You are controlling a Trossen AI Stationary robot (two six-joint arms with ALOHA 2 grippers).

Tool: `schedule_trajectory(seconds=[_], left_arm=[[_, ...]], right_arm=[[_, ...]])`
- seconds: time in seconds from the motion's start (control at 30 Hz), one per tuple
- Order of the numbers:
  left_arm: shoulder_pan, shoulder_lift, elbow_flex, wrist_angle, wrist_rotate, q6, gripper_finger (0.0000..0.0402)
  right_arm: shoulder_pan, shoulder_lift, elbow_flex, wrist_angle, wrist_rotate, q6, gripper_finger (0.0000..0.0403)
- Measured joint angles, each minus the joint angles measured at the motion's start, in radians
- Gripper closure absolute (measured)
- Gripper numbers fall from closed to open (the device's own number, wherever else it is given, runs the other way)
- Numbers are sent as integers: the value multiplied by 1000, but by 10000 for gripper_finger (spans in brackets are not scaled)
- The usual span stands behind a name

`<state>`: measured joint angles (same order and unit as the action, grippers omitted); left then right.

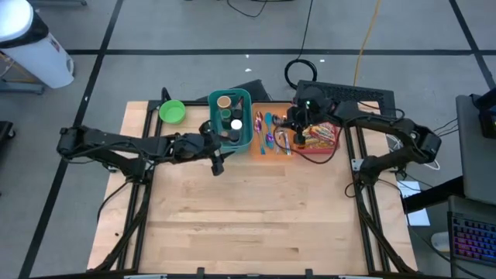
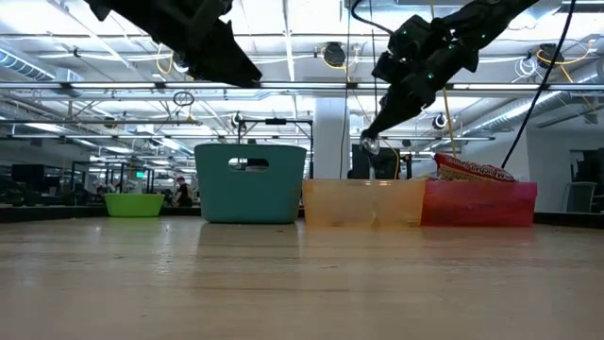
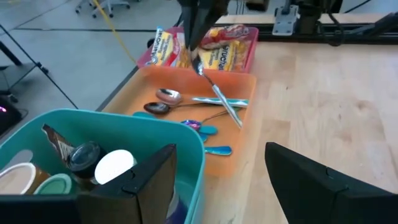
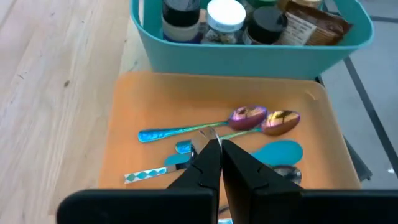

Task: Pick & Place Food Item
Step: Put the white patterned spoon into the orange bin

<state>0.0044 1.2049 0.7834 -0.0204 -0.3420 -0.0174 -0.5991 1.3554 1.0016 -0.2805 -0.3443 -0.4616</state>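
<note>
Over the orange tray: my right gripper (image 4: 214, 163) hangs with its fingers pinched together on a silver utensil (image 3: 217, 96), which slants down from the tips toward the tray floor.
Right grip: closed on that utensil; in my right wrist view its pale tip shows between the fingertips, its patterned blue-and-white handle to the left of them.
Orange tray (image 1: 273, 149): sits between the teal bin and the red tray, touching or nearly touching both.
Cutlery count in the tray: two iridescent spoons (image 4: 264, 118) lying bowl to bowl, one flat turquoise spoon (image 4: 277, 152), another patterned blue-and-white handle (image 4: 149, 173), one more metal spoon bowl cut off by my finger. An exact total I cannot give.
Red tray (image 2: 479, 203): one, just beside the orange tray on my right arm's side, holding yellow snack packets (image 3: 219, 53). I count at least three; their edges overlap too much to be sure.
Teal bin (image 1: 232, 120): one, packed with food items: a white-lidded jar (image 4: 225, 14), a black-lidded jar (image 4: 266, 22), a brown wrapper (image 4: 311, 23), two cups (image 3: 34, 180). Lower contents are hidden.
Beside the teal bin: my left gripper (image 3: 217, 180), fingers spread apart, nothing between them.
Green bowl (image 1: 172, 111): one, at the far left of the row, apart from the bin.
Table (image 1: 248, 225): the whole near half is bare wood.
</note>
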Motion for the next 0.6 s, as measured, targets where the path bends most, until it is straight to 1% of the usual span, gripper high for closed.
schedule_trajectory(seconds=[0.27,0.4,0.5,0.6], left_arm=[[0,0,0,0,1,4,149],[0,0,0,3,1,4,149],[0,0,0,2,2,4,149],[0,0,0,2,2,4,149]], right_arm=[[18,36,1,25,3,-33,403],[19,37,0,40,37,-52,397],[15,37,0,41,75,-60,377],[14,37,0,43,84,-60,343]])
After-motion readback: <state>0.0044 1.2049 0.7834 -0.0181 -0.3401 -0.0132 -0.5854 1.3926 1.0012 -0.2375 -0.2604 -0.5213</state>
